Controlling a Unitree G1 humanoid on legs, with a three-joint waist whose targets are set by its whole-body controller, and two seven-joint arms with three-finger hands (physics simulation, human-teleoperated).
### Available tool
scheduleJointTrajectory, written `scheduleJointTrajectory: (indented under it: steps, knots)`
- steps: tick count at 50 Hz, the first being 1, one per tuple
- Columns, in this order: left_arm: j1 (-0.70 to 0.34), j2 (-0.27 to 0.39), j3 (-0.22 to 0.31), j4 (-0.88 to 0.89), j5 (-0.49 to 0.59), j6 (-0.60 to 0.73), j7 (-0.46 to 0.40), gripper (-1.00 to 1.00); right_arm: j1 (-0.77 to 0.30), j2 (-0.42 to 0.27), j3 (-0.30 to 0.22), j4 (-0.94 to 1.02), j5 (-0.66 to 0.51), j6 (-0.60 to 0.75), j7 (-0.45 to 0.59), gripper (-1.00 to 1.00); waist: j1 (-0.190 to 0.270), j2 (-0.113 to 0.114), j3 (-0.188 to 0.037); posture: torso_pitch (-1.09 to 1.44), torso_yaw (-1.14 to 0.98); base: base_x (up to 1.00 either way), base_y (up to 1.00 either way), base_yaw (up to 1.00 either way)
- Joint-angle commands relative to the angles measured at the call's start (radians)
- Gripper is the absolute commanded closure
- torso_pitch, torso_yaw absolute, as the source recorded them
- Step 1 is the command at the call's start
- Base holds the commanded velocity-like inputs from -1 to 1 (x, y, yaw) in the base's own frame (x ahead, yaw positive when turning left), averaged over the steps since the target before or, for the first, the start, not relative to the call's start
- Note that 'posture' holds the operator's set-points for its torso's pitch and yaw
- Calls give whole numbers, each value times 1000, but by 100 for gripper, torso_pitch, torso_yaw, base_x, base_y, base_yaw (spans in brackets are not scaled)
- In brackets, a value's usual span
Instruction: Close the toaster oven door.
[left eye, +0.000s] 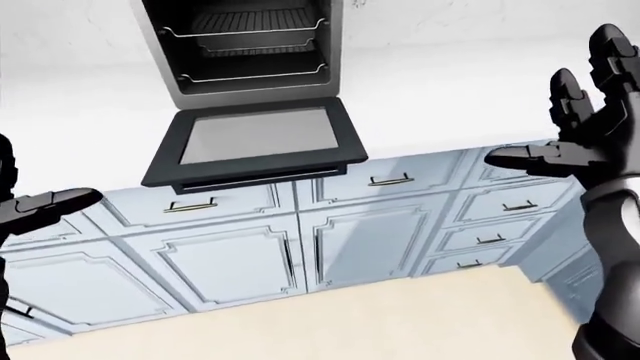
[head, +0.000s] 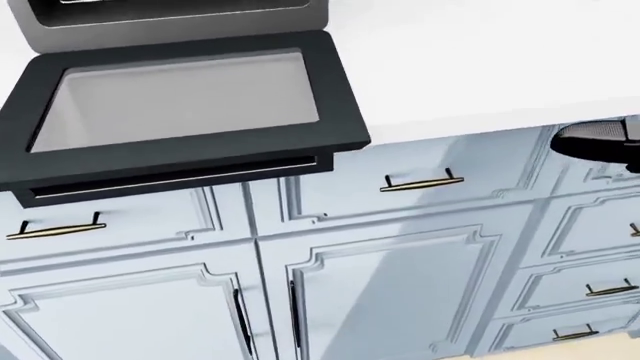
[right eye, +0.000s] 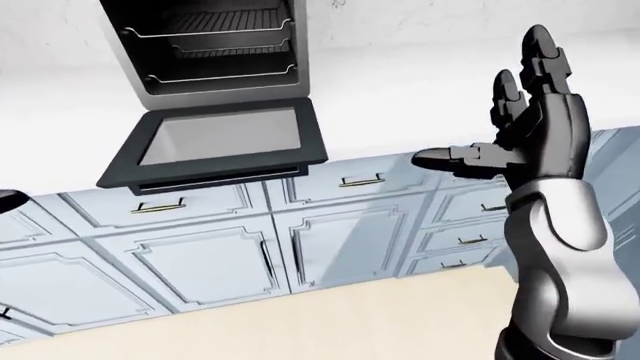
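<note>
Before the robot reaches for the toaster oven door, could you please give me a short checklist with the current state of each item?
1. Door open and needing closing: ok, it lies folded down flat over the counter edge.
2. Oven cavity free of anything that would block the door: ok, only empty racks show.
3. Right hand free: ok, fingers spread, holding nothing, to the right of the door and apart from it.
4. Left hand free: ok, open, low at the left edge of the left-eye view.
5. Door's lip reachable from below: cannot tell, its underside is hidden.
6. Either hand touching the door: not ok, neither does yet.
</note>
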Motion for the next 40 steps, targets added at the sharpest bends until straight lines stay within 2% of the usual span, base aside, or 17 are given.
scheduleJointTrajectory:
  steps: [1, 4, 6, 7, 8, 11, 15, 17, 18, 19, 22, 27, 29, 31, 32, 34, 40]
  knots:
    - [-19, 28, 22, -30, 0, -37, 6, -100, -26, -13, -2, -31, 8, -32, 3, -100, 2, 4, -9, 0, 0, 22, 4, 0]
    - [-21, 32, 24, -25, -3, -36, 8, -100, -31, -17, -5, -29, 13, -28, 0, -100, -4, 45, -15, 0, 0, 22, 7, 0]
    - [-22, 34, 24, -20, -2, -39, 10, -100, -32, -18, -4, -26, 14, -29, -2, -100, -4, 110, -38, 0, 0, 22, 7, 0]
    - [-21, 33, 22, -16, 0, -42, 11, -100, -31, -18, -4, -29, 16, -28, -4, -100, 7, 62, -24, 0, 0, 23, 8, 0]
    - [-23, 36, 23, -17, -2, -39, 12, -100, -34, -19, -4, -27, 17, -27, -5, -100, 2, 86, -18, 0, 0, 23, 11, 0]
    - [-21, 37, 24, -14, -3, -41, 11, -100, -30, -19, -5, -23, 19, -31, -6, -100, 13, 60, -23, 0, 0, 21, 15, 0]
    - [-23, 41, 26, -5, -4, -44, 13, -100, -30, -18, -5, -25, 24, -26, -13, -100, 23, 1, -10, 0, 0, 17, 21, 0]
    - [-23, 43, 28, -4, -6, -42, 15, -100, -32, -19, -8, -26, 30, -22, -16, -100, 24, -58, -25, 0, 0, 13, 27, 0]
    - [-24, 44, 29, -4, -8, -41, 15, -100, -33, -20, -9, -27, 32, -20, -18, -100, 12, -29, -23, 0, 0, 10, 28, 0]
    - [-23, 45, 29, -4, -9, -40, 16, -100, -33, -20, -9, -27, 35, -19, -19, -100, 15, -45, -26, 0, 0, 9, 29, 0]
    - [-22, 46, 31, -5, -11, -39, 17, -100, -32, -21, -9, -29, 40, -17, -23, -100, 5, -38, -40, 0, 0, 6, 30, 0]
    - [-24, 50, 32, -8, -17, -33, 19, -100, -30, -24, -6, -27, 38, -21, -21, -100, 4, 4, -22, 0, 0, 5, 32, 0]
    - [-24, 50, 32, -10, -18, -32, 20, -100, -30, -24, -5, -27, 37, -23, -20, -100, 1, 39, -26, 0, 0, 5, 34, 0]
    - [-24, 51, 33, -10, -18, -32, 20, -100, -32, -25, -5, -26, 38, -22, -20, -100, 0, 109, -47, 0, 0, 4, 35, 0]
    - [-24, 52, 33, -11, -19, -31, 20, -100, -31, -24, -5, -26, 37, -23, -21, -100, 8, 71, -43, 0, 0, 5, 34, 0]
    - [-24, 52, 36, -10, -22, -29, 20, -100, -31, -22, -4, -32, 39, -19, -23, -100, 12, 78, -28, 0, 0, 4, 35, 0]
    - [-25, 57, 37, -8, -24, -29, 22, -100, -33, -23, -6, -31, 40, -18, -22, -100, 12, 12, -21, 0, 0, 5, 35, 0]
